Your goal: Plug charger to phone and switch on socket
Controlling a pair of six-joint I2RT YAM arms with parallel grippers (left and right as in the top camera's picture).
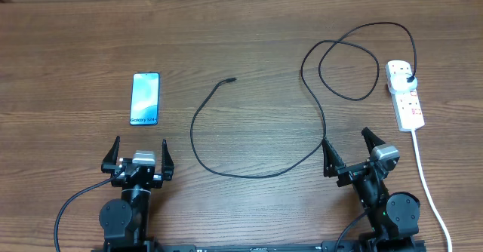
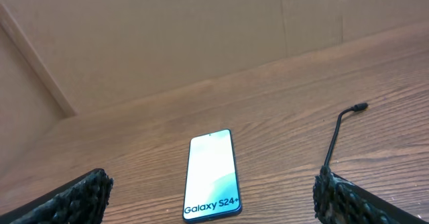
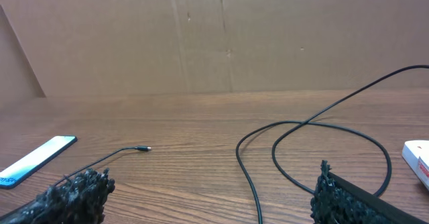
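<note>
- Worktop (image 1: pixel 75 41): brown wood grain; carries every item below.
- Phone (image 1: pixel 145 99): flat, screen up, light blue, "Galaxy" lettering on its near short edge. At 12 o'clock from the left hand, apart from it.
- Charger (image 1: pixel 192 124): thin black cable in loose curves across the middle. The connector tip (image 1: pixel 232 80) lies bare at 3 o'clock from the phone, well apart. The plug end (image 1: pixel 408 81) sits in the socket's middle outlet.
- Socket (image 1: pixel 406 101): white strip, red-marked, at 1 o'clock from the right hand; switch position cannot be told.
- White cord (image 1: pixel 423 176): runs from the socket toward 6 o'clock.
- Left hand (image 1: pixel 141 140): released, fingers spread, grasping nothing.
- Right hand (image 1: pixel 346 136): released, empty; the cable passes just beside its finger on the 9 o'clock side.
</note>
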